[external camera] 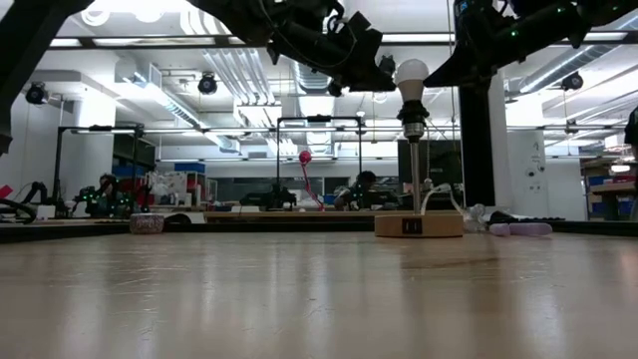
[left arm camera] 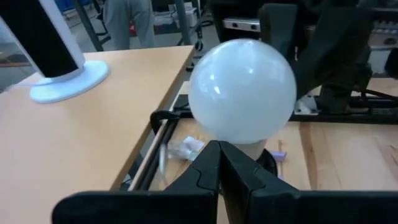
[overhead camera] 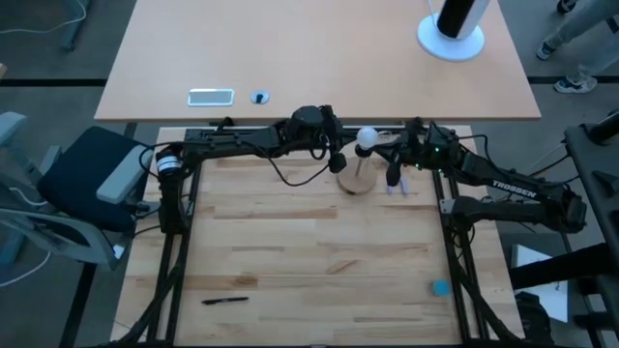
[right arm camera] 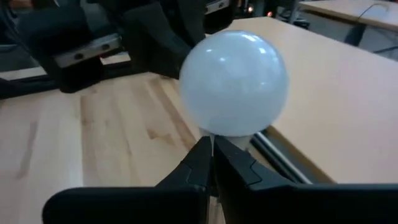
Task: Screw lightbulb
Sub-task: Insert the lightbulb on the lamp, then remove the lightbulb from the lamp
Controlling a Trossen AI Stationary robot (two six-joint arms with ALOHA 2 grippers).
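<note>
Near edge of the wooden tabletop [overhead camera: 319,271]: a black pen [overhead camera: 224,301] lies toward the near-left corner, and a small blue object [overhead camera: 440,287] toward the near-right corner. Middle of the tabletop is bare wood. Close to the far edge, slightly right of centre, stands a round wooden disc [external camera: 419,224] with a grey metal post [external camera: 414,175] rising from it; the lightbulb [external camera: 411,75] sits upright on top of the post, screw end down, globe up. The left pincer [overhead camera: 338,162] is just to the left of the bulb, and its wrist view shows the dark fingers [left arm camera: 208,168] pressed together with nothing between them, tips just below the globe. The right pincer [overhead camera: 393,174] is just to the right of the bulb; its fingers [right arm camera: 205,162] are likewise closed on nothing, tips at the bulb's neck. Small pale bits [overhead camera: 401,189] lie on the wood beside the disc. Beyond the far edge, a lighter tabletop [overhead camera: 319,58] carries a white rectangular item [overhead camera: 211,97], a small round item [overhead camera: 259,97], and a black cylinder on a white base [overhead camera: 452,29].
</note>
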